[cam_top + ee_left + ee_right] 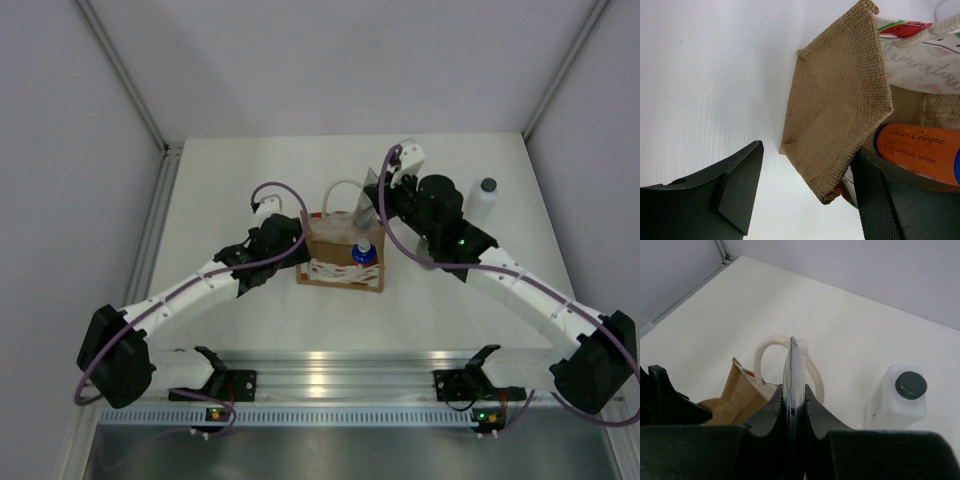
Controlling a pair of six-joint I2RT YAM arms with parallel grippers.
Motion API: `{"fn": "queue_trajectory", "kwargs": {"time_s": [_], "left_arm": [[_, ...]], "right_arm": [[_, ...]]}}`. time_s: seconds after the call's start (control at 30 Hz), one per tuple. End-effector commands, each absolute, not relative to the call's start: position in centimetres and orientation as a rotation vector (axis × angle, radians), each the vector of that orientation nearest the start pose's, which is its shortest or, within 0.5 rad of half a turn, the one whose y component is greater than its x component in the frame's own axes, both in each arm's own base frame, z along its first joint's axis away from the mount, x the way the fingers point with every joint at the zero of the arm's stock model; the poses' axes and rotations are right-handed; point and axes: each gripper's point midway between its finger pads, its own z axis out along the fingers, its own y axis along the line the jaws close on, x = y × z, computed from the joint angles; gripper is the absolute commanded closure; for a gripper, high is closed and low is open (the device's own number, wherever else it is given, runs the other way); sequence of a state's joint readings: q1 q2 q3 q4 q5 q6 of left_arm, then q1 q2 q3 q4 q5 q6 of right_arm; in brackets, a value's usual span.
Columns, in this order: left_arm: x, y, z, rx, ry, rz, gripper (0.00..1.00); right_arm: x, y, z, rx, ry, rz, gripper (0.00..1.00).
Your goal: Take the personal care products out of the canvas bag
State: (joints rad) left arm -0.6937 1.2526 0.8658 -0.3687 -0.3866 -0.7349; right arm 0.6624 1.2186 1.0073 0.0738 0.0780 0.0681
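Note:
The tan canvas bag [338,258] stands mid-table with its cream handles up. An orange bottle with a blue top [363,254] stands in it and shows in the left wrist view [920,147]. My left gripper [298,226] is open at the bag's left end, and its fingers straddle the burlap side wall [840,110]. My right gripper [384,196] is shut on a thin flat grey item [366,202], seen edge-on in the right wrist view [792,365], and holds it above the bag's far right corner. A white bottle with a dark cap [486,200] stands on the table to the right.
White walls with metal corner posts enclose the table on three sides. A metal rail [330,372] runs along the near edge between the arm bases. The white bottle [900,396] stands just right of my right gripper.

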Motion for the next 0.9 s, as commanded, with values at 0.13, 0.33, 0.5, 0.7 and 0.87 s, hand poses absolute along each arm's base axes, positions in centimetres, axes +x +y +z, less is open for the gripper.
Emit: {"fn": "queue_trajectory", "kwargs": {"time_s": [0.13, 0.33, 0.5, 0.7, 0.87], "left_arm": [[29.9, -19.2, 14.8, -0.264, 2.226, -0.323, 0.27], [29.8, -19.2, 14.7, -0.262, 2.228, -0.323, 0.27], [29.8, -19.3, 14.8, -0.263, 2.228, -0.331, 0.27], [29.7, -19.3, 14.9, -0.258, 2.228, -0.336, 0.27], [29.7, -19.2, 15.1, -0.249, 2.223, -0.330, 0.27]], "right_arm": [[33.0, 19.9, 42.1, -0.323, 1.456, 0.328, 1.00], [33.8, 14.2, 44.1, -0.183, 1.465, 0.144, 1.00], [35.6, 8.2, 43.5, -0.036, 1.514, -0.012, 1.00], [37.4, 2.2, 39.6, 0.095, 1.595, -0.112, 1.00], [38.3, -0.3, 35.6, 0.185, 1.636, -0.091, 1.00]]}}
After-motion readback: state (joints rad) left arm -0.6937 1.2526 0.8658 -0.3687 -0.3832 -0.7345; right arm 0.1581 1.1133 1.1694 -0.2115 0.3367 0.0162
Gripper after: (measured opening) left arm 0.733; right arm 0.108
